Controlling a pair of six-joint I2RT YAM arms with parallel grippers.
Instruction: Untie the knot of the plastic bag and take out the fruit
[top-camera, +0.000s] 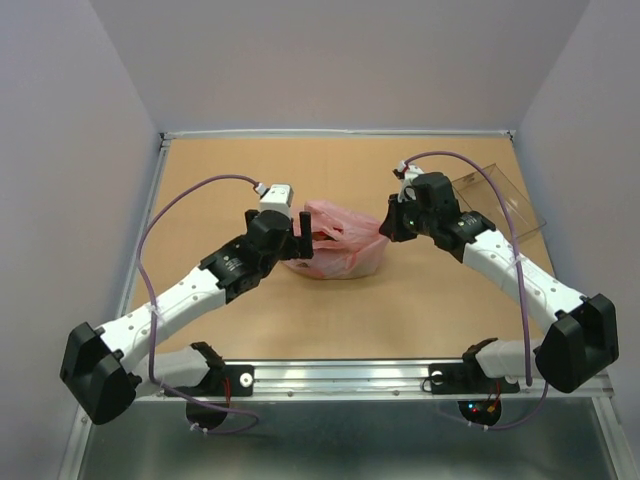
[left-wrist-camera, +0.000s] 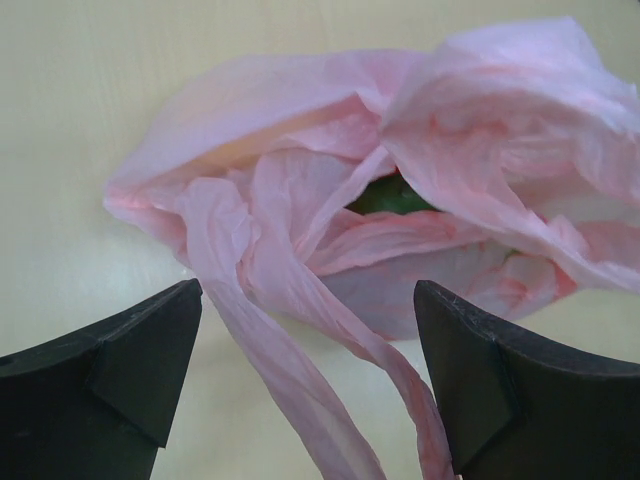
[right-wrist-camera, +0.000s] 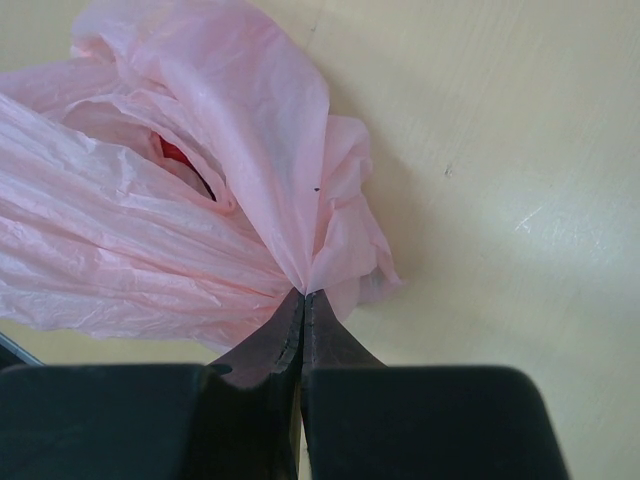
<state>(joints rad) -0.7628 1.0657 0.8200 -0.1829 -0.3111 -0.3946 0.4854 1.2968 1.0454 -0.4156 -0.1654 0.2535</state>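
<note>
Right wrist view: the right jaws pinch a fold of the bag (right-wrist-camera: 150, 250), which spreads ahead-left of them on the counter (right-wrist-camera: 500, 150). The left jaws gape, a loose handle (left-wrist-camera: 300, 380) trailing between them, green fruit (left-wrist-camera: 390, 197) beyond. Untying looks mostly done; next, clamp that handle and pull outward. The left arm (top-camera: 200, 285) and right arm (top-camera: 500, 255) reach inward, well above the counter.

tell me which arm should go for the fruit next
Left, likely. The left gripper is open, facing the plastic bag's gap where a green fruit shows. The right gripper is shut on the plastic bag, so occupied.
</note>
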